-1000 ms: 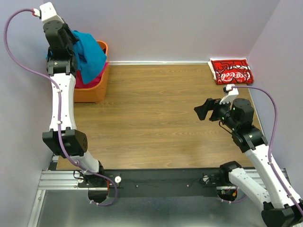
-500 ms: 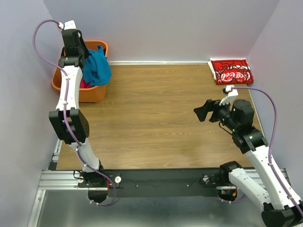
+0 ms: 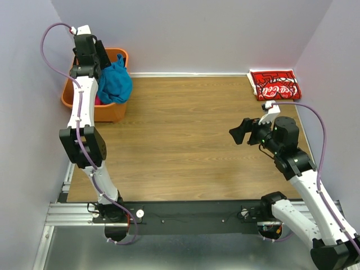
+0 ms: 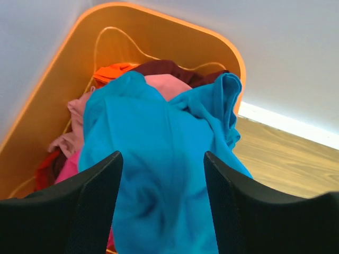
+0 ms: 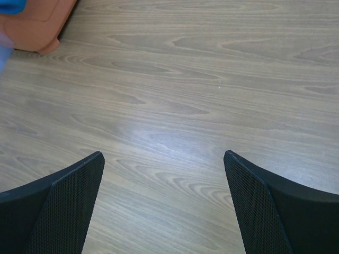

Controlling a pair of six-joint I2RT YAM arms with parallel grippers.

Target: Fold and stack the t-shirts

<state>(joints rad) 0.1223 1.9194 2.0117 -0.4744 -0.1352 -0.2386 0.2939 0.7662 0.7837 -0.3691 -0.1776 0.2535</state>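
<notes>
**Visitor:** From above, what is the picture?

**Onlooker:** In the far right corner of the surface is the red shirt, Coca-Cola script up. It lies flat and squared off, folded to my eye, with nothing on it. Far left stands the orange basket, the teal shirt heaped over its right rim. A sliver of the pink shirt shows under it. The left hand hangs over the basket. The right hand hovers above the right of the surface, well apart from any shirt.

**Visitor:** And the left wrist view?

**Onlooker:** The left hand has its fingers well apart. The teal shirt is bunched below and between them, not pinched as far as I can tell. Inside the basket, the pink shirt sits at the left, with other clothes further back.

**Visitor:** The right wrist?

**Onlooker:** The right hand is spread wide and holds nothing, over the wood grain of the surface. A corner of the basket shows far left.

**Visitor:** So where does the job stand?

**Onlooker:** Early, I'd judge. One shirt seems folded and placed. The teal shirt is not out of the basket, not spread and not folded, and the pink shirt lies beneath it. Both have to come out, be folded and go onto the red shirt.
</notes>
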